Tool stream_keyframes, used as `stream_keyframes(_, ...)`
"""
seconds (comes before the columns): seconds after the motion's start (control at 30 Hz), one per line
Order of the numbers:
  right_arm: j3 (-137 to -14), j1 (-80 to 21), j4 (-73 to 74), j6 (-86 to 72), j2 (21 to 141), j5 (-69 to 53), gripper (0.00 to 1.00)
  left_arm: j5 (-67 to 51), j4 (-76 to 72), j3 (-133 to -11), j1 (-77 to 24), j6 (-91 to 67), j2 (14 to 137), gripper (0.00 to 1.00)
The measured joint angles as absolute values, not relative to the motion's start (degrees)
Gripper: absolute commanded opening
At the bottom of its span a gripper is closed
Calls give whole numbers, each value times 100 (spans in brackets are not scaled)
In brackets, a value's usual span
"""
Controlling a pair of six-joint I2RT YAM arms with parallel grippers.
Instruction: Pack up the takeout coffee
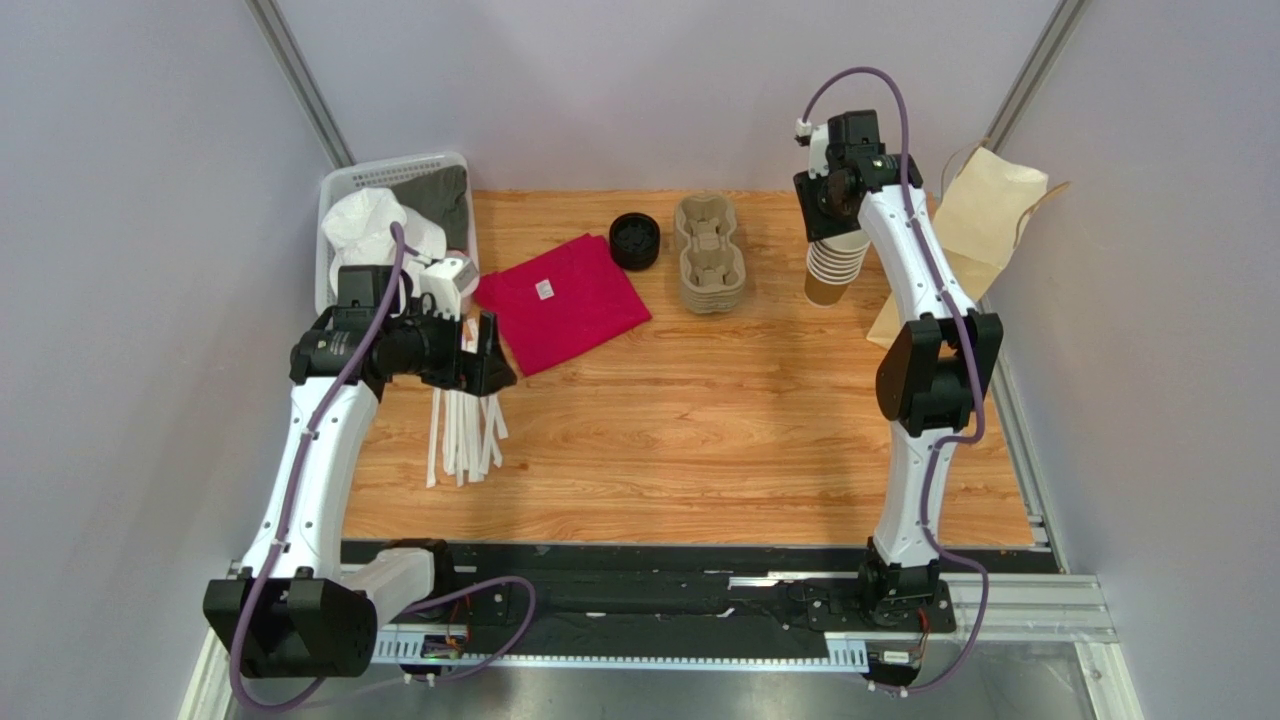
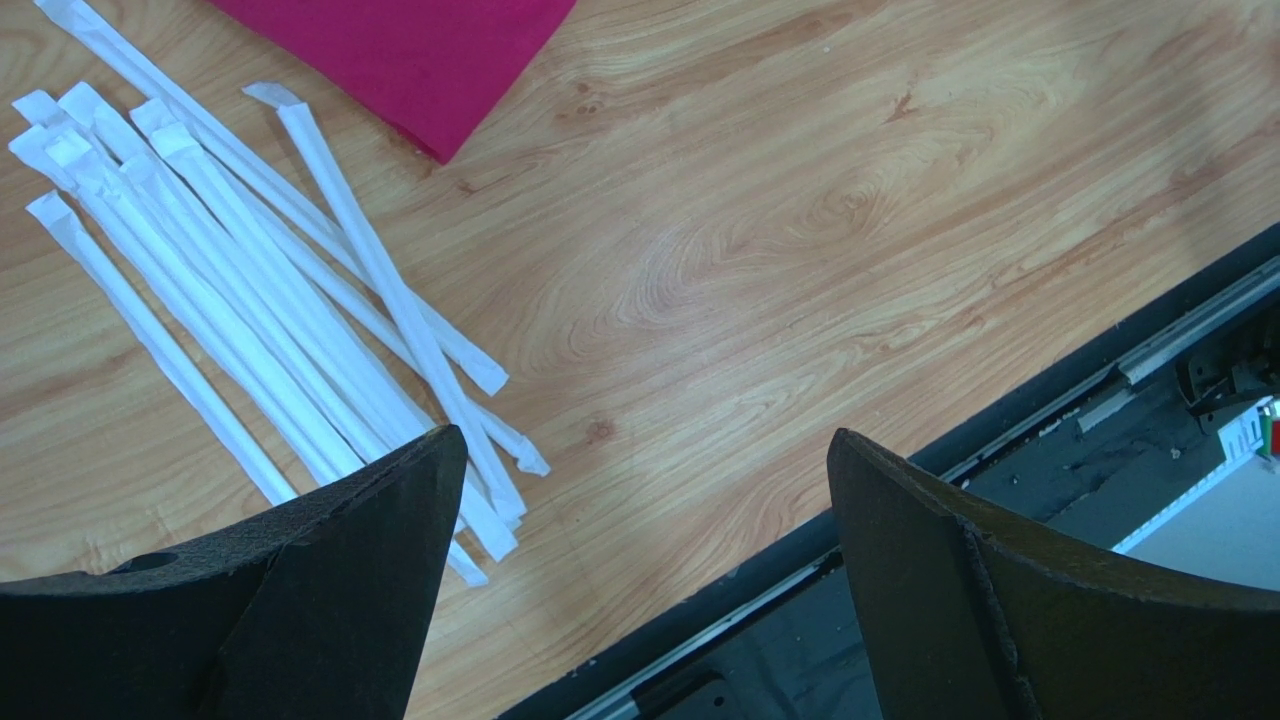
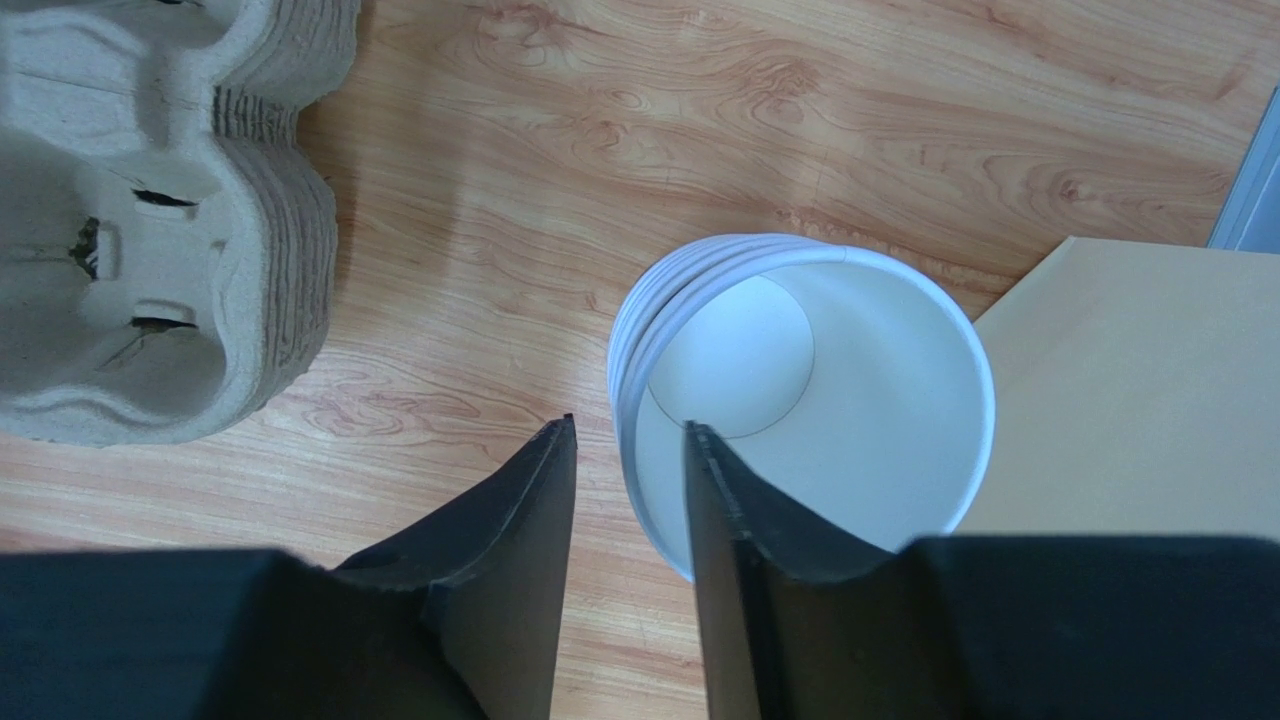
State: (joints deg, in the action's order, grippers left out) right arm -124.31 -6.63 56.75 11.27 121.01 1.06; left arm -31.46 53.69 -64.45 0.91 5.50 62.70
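No lidded kraft cup shows in any view; the takeout coffee is out of view. A stack of lidless white-lined paper cups (image 1: 831, 267) stands at the back right and also shows in the right wrist view (image 3: 819, 405). My right gripper (image 1: 831, 210) (image 3: 630, 425) hangs over the stack. Its jaws are narrowly apart and straddle the top cup's rim, one finger inside and one outside, with a small gap showing beside the wall. Loose black lids (image 1: 634, 240) sit at the back centre. My left gripper (image 1: 489, 372) (image 2: 643, 435) is wide open and empty, high over the wrapped straws (image 2: 241, 270).
A stack of pulp cup carriers (image 1: 709, 255) (image 3: 135, 225) lies left of the cups. A kraft paper bag (image 1: 977, 225) (image 3: 1127, 390) lies to their right. A red cloth (image 1: 564, 300), white straws (image 1: 463, 435) and a white basket (image 1: 343, 188) are at the left.
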Motion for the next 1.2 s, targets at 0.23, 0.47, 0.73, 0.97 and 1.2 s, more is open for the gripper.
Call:
stream_keyframes(0.23,-12436,-663,5675,1162,12208,200,21,-3146,5334,-6445,91,550,6355,99)
stream_keyframes(0.47,-12446,-663,5675,1210,12208,244,2,-3146,5308,-6445,91,548,6372,99)
stream_keyframes(0.73,-12492,-663,5695,1251,12206,318,0,-3146,5284,-6445,91,550,6372,99)
stream_keyframes(0.97,-12510,-690,5680,1367,12097,478,0,-3146,5284,-6445,91,550,6372,99)
stream_keyframes(1.2,-12510,-823,5612,1562,11784,727,0,-3146,5284,-6445,91,550,6372,99)
